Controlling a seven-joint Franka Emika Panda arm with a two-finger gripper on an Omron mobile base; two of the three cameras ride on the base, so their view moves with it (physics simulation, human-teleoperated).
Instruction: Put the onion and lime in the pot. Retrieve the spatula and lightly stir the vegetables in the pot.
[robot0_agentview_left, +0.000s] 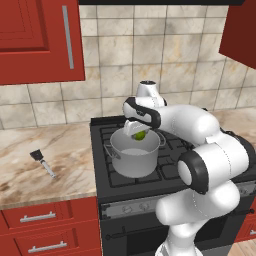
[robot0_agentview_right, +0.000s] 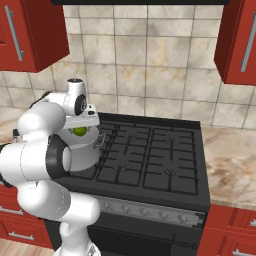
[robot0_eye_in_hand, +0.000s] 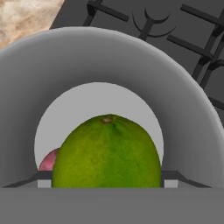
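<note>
Lime (robot0_agentview_left: 139, 134), bright green, round, slightly pebbled skin with a small brown stem scar, sitting between the end effector (robot0_agentview_left: 139, 134) tips just above the mouth of the pot (robot0_agentview_left: 134, 160). End effector spread wide, tips at both flanks of the lime; actual contact impossible to confirm, so gripping or just released: cannot tell.

Pot: wide grey steel cylinder, smooth matte wall, pale interior, two loop side handles, standing on the near-left burner of the black stove (robot0_agentview_left: 172, 150). Stove top dark, cast grates in square grid pattern.

Hand view: looking straight down into the pot (robot0_eye_in_hand: 183, 109), lime (robot0_eye_in_hand: 107, 151) large in front, onion (robot0_eye_in_hand: 49, 161) as a reddish-purple sliver on the pot floor, left of and behind the lime. Dark grate bars beyond the pot rim, patch of marbled bench in the far corner.

Left base view: spatula (robot0_agentview_left: 42, 161) lying flat on the beige marbled bench (robot0_agentview_left: 50, 150), well left of the stove; black squarish blade toward the far side, thin silver-grey handle pointing near-right. Red cabinet fronts with metal bar handles above and below, beige stone-tile wall behind.

Right base view: lime (robot0_agentview_right: 79, 131) as a green dot under the white wrist, pot (robot0_agentview_right: 82, 155) largely hidden behind the arm, wider stretch of stove (robot0_agentview_right: 150, 155) to the right.
</note>
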